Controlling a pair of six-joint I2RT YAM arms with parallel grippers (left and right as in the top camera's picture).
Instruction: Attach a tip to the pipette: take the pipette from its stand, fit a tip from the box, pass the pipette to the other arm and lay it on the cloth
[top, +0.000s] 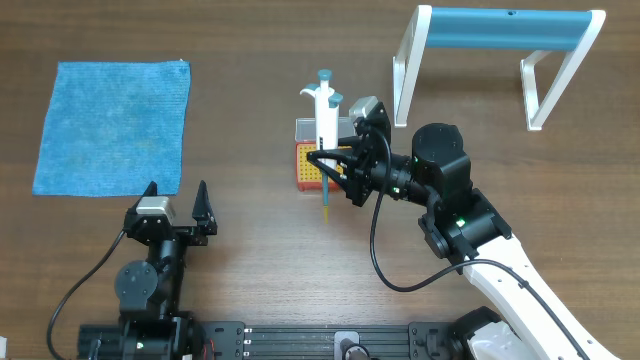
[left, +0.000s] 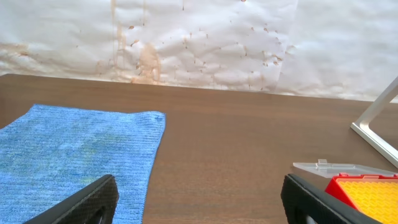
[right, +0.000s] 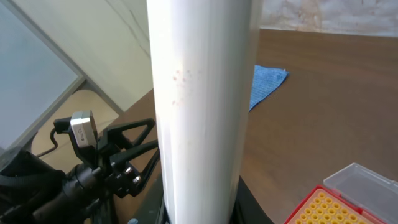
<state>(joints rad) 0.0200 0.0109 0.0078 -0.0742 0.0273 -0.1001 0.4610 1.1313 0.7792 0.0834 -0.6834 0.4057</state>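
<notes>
While clamped between right gripper (top: 328, 160) fingers closed tight on its barrel, white plastic pipette with blue plunger cap (top: 326, 112) hangs off table, slim yellowish tip at its lower end. Red tip box with yellow rack and clear hinged lid (top: 311, 166) sits just beside it on brown wooden table (top: 260, 250). White-legged stand with blue crossbar (top: 500, 30) stands well apart, toward right. Left gripper (top: 176, 188) low near its base, fingers spread wide, holding nothing. Blue woven cloth (top: 112, 128) lies flat beyond it, bare.
</notes>
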